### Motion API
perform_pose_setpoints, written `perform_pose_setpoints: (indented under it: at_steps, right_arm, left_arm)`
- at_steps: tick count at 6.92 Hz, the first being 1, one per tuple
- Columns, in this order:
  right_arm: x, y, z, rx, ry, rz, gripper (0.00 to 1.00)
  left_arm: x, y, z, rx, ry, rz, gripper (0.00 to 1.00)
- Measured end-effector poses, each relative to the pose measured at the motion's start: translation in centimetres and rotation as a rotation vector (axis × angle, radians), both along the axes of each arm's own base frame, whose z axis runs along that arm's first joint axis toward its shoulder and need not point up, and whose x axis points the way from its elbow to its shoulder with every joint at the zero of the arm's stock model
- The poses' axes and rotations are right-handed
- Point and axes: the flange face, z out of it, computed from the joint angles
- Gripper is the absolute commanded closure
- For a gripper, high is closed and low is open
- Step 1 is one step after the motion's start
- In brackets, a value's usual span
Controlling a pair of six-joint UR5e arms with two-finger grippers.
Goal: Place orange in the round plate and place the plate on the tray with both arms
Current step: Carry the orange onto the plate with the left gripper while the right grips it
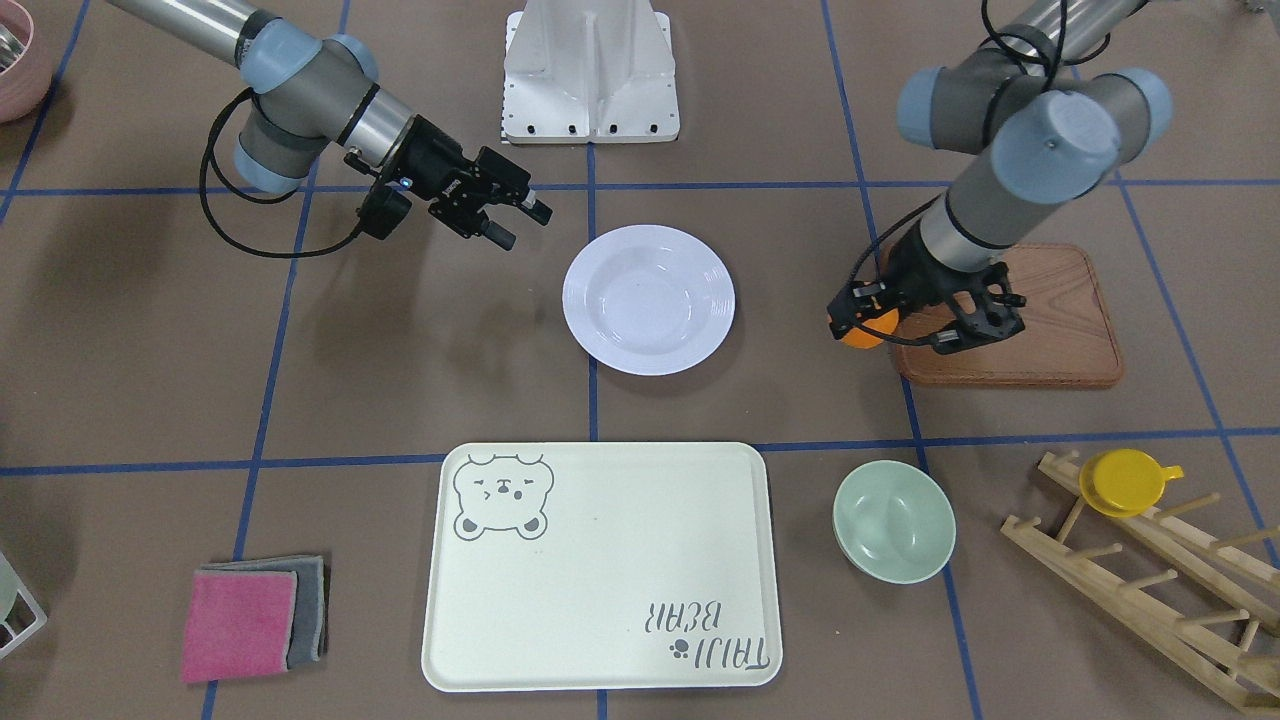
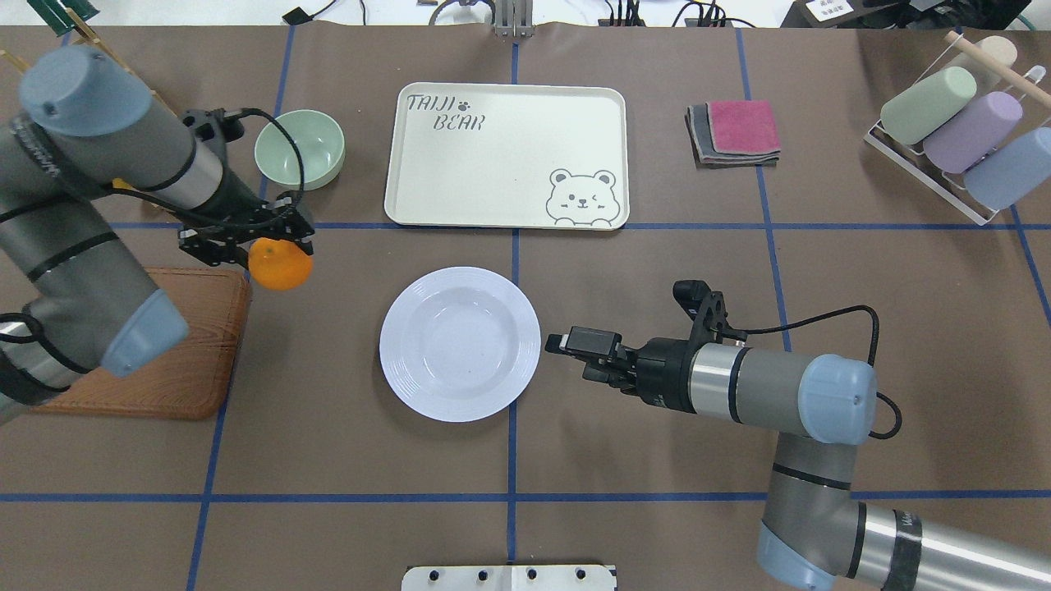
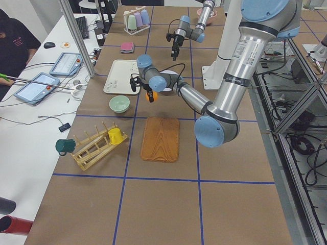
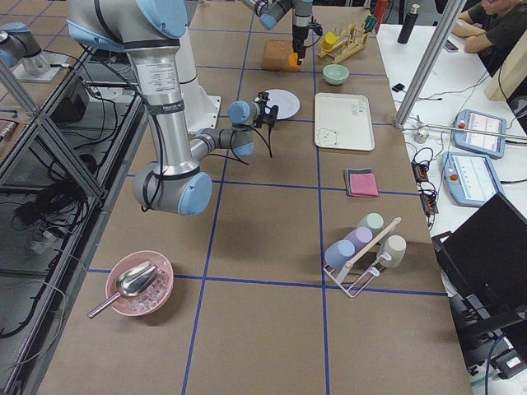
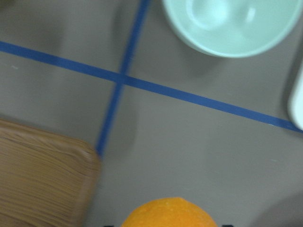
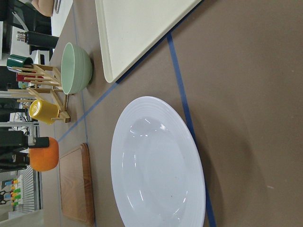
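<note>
1. Brown table covering [image 2: 328, 460] with a grid of blue tape lines fills my overhead feed; all task items lie on it or above it.
2. I see the left gripper [image 2: 277, 246] pinching the orange [image 2: 280, 264] between its two black fingers. The fruit is clear of the table and hangs just off the corner of the wooden board [image 2: 164, 369], on the side towards the round plate [image 2: 460, 343].
3. The left wrist camera confirms the hold: the top of the orange fills the bottom edge of that view, with the board corner to one side and the pale-green bowl [image 2: 299, 149] further on.
4. The round plate sits flat on the table near the centre, between the two grippers and apart from both. It touches no other item.
5. The tray [image 2: 493, 164] lies flat beyond the plate, on the side away from the robot's base, with a strip of table and a tape line between them. The green bowl stands just beside the tray's left end.
6. I read the right gripper [image 1: 522, 225] as spread, its fingers apart with nothing between them. It points at the plate's rim from the robot's right, close to it without contact.
</note>
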Motion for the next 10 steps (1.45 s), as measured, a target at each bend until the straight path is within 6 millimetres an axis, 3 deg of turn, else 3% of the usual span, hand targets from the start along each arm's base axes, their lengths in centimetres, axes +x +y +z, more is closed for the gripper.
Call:
perform_pose_setpoints:
  at_steps: [1, 2, 4, 6, 7, 10]
  right_arm:
    - [-1.0, -0.3, -0.1, -0.001, 0.004, 0.016, 0.01]
    - [-1.7, -0.6, 0.3, -0.003, 0.014, 0.029, 0.01]
    - [-3.9, -1.2, 1.0, -0.005, 0.036, 0.041, 0.01]
    - [-4.8, -1.4, 0.8, -0.004, 0.037, 0.041, 0.01]
    - [-5.0, -1.4, 0.8, -0.005, 0.037, 0.044, 0.01]
    - [-6.5, -0.5, 0.2, -0.008, 0.034, 0.068, 0.01]
  left_arm:
    - [3.3, 1.2, -3.4, -0.009, -0.009, -0.004, 0.25]
    - [5.8, 2.5, -5.2, -0.011, -0.014, -0.003, 0.24]
    - [10.2, 4.9, -6.7, -0.008, -0.020, 0.014, 0.24]
    - [13.7, 5.6, -6.2, -0.001, 0.014, 0.030, 0.19]
    - [14.9, 5.7, -5.6, -0.007, 0.035, 0.025, 0.06]
    - [15.3, 5.6, -5.5, 0.012, 0.047, 0.005, 0.02]
